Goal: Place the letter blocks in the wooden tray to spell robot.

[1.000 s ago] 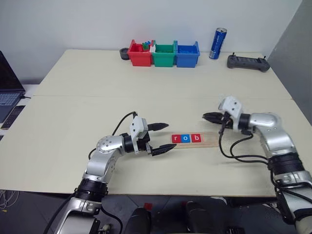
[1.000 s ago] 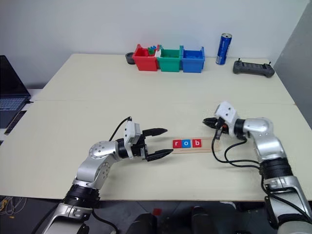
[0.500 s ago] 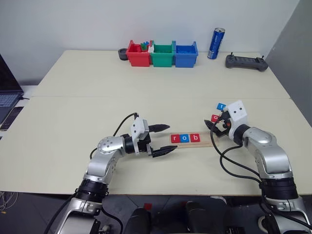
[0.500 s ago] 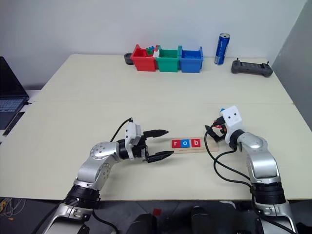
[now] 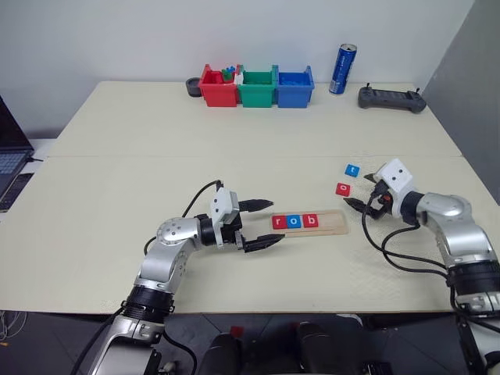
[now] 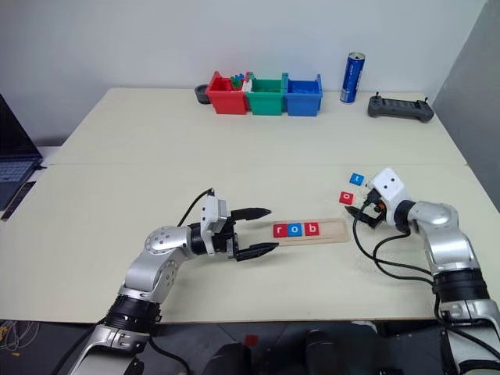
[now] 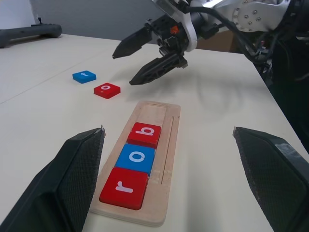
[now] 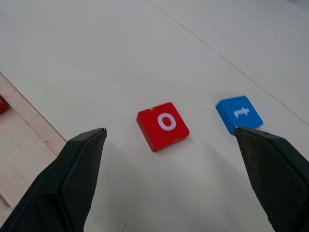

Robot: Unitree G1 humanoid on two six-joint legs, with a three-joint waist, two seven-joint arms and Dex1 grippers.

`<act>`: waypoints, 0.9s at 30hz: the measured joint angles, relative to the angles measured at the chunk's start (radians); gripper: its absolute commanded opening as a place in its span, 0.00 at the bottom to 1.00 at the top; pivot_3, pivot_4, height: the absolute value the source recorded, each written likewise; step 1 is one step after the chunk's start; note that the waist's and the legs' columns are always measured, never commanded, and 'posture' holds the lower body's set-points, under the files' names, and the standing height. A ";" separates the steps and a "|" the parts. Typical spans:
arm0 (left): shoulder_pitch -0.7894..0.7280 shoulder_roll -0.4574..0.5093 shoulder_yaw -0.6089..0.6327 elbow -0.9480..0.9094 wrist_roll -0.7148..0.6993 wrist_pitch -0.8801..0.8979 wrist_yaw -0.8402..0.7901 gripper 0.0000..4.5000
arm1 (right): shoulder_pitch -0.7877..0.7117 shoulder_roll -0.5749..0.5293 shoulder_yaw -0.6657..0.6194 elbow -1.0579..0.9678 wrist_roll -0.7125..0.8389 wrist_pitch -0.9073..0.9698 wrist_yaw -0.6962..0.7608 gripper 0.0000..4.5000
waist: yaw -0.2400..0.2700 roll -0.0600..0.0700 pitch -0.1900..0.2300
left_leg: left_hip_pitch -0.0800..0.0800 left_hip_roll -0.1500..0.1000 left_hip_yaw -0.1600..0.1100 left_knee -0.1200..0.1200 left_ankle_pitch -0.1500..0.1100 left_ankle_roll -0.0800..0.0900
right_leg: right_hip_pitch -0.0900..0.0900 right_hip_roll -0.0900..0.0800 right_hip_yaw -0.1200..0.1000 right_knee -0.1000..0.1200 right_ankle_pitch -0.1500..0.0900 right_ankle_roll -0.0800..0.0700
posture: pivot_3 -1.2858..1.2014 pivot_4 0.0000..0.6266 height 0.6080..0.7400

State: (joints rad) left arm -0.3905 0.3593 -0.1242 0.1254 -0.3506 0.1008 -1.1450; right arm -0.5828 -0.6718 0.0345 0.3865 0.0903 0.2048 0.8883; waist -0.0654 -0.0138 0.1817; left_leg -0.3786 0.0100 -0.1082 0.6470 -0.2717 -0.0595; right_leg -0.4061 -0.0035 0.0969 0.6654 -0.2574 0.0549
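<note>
Your right pincer [image 5: 362, 194], jaws spread and empty, sits just right of the red o block [image 5: 342, 188]; the blue t block [image 5: 351, 169] lies just beyond. The wooden tray [image 5: 334, 225] holds r, o, b, its right end free. Your left pincer [image 5: 263, 223] waits open at the tray's left end.

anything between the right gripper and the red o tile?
No. Bare tabletop separates the open right gripper from the red o tile, as the right wrist view shows.

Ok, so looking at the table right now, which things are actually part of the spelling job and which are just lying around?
Part of the job:
- wooden tray, holding the r, o, b blocks
- red o block, loose on the table
- blue t block, loose beside it
- right tool, open near those two

Just lying about:
- red, green and blue bins
- blue can
- black controller
- laptop
</note>
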 measured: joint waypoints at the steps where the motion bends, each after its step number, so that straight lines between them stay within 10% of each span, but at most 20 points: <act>1: 0.000 -0.003 -0.001 0.000 0.000 -0.001 0.001 1.00 | -0.024 0.000 0.008 0.035 0.000 -0.016 0.023 0.99 | 0.000 0.000 0.000 | 0.000 0.000 0.000 0.000 0.000 0.000 | 0.000 0.000 0.000 0.000 0.000 0.000 | 0.52 0.24 1.00; 27: 0.027 0.012 0.002 -0.018 -0.001 0.006 0.031 1.00 | -0.345 0.087 0.101 0.691 -0.109 -0.278 0.158 0.99 | 0.000 0.000 0.000 | 0.000 0.000 0.000 0.000 0.000 0.000 | 0.000 -0.001 0.000 0.000 0.000 0.000 | 0.52 0.24 1.00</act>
State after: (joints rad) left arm -0.3630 0.3713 -0.1221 0.1073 -0.3511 0.1072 -1.1141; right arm -0.9277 -0.5853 0.1360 1.0773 -0.0186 -0.0731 1.0459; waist -0.0656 -0.0136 0.1817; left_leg -0.3787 0.0097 -0.1083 0.6471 -0.2717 -0.0596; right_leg -0.4060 -0.0043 0.0968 0.6653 -0.2572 0.0546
